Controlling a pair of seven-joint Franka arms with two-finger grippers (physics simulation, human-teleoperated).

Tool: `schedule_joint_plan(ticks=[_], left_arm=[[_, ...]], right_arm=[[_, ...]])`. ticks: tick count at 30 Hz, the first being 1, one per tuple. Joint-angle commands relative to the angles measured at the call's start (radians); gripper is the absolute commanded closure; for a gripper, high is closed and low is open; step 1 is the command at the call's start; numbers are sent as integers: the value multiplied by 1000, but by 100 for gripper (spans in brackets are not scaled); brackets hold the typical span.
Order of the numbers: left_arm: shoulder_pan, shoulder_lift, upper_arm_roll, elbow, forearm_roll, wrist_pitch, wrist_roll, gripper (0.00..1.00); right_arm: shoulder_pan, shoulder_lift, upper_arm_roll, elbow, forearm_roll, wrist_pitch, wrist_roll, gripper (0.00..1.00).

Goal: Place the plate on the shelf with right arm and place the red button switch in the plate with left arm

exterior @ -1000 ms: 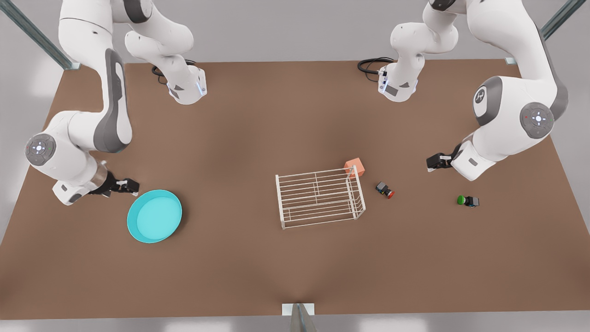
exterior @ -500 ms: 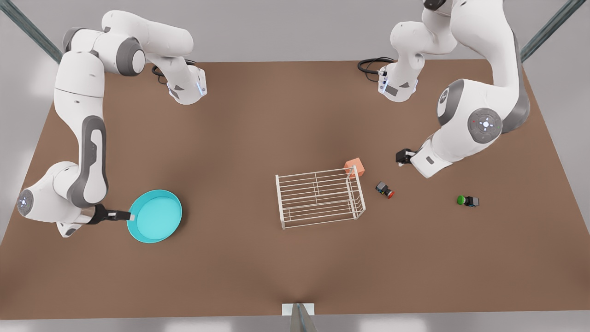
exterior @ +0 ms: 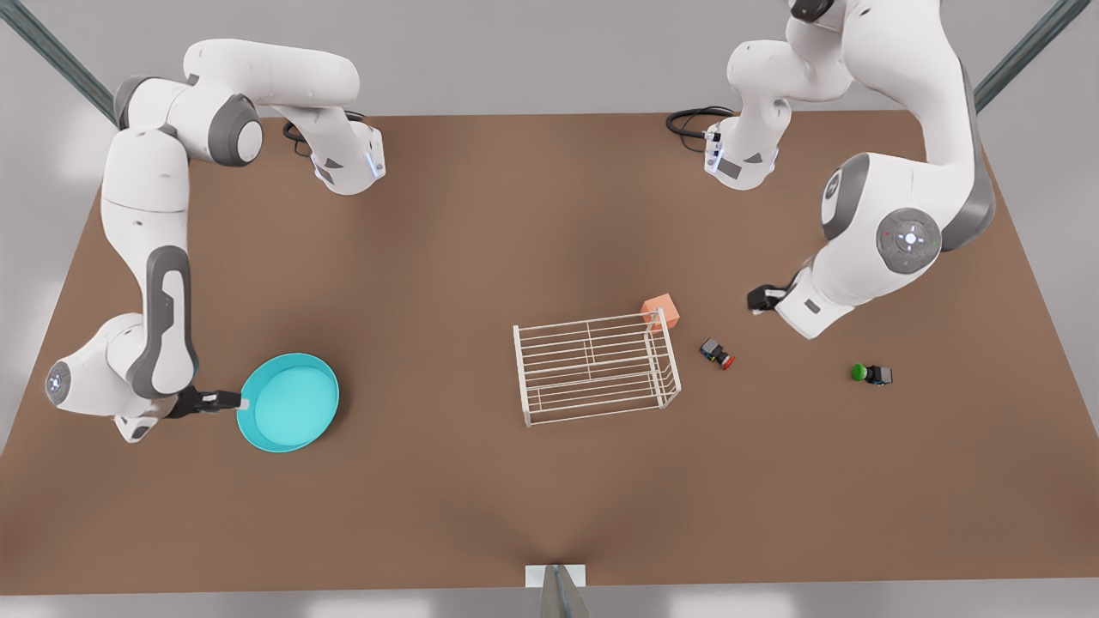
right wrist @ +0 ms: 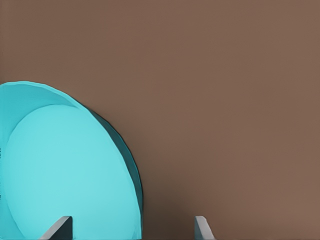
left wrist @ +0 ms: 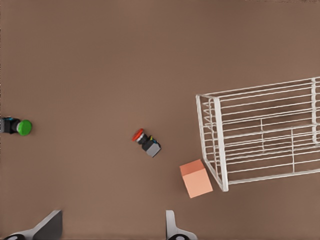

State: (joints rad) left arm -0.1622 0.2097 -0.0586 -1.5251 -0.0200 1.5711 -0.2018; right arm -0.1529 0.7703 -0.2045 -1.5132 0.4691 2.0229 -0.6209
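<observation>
Plate (exterior: 289,402): on table, well apart from shelf (exterior: 596,366); right gripper (exterior: 241,401) at rim, fingers spread astride it. Red button switch (exterior: 717,354): just beside shelf; left gripper (exterior: 755,299) near, spread, empty.

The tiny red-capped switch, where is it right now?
In the front view, the red-capped switch lies on the brown table, just right of the white wire rack.

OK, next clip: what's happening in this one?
Two arms are at a brown table, and neither holds anything yet. The right gripper is at the rim of the turquoise plate, fingers open, ready to grasp; the plate lies flat on the table. The left gripper hovers open near the red button switch, which lies beside the wire shelf. The shelf holds nothing. A salmon cube and a green-capped switch sit nearby.
</observation>
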Motion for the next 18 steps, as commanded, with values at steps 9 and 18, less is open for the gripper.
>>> schedule_joint_plan(ticks=[9,18], left_arm=[[-19,-52,-29,-190,6,133,-493,0],[7,-76,-24,-29,-3,-258,-99,0]], right_arm=[[1,0,7,-30,36,20,-197,35],[4,24,8,-24,51,63,-211,37]])
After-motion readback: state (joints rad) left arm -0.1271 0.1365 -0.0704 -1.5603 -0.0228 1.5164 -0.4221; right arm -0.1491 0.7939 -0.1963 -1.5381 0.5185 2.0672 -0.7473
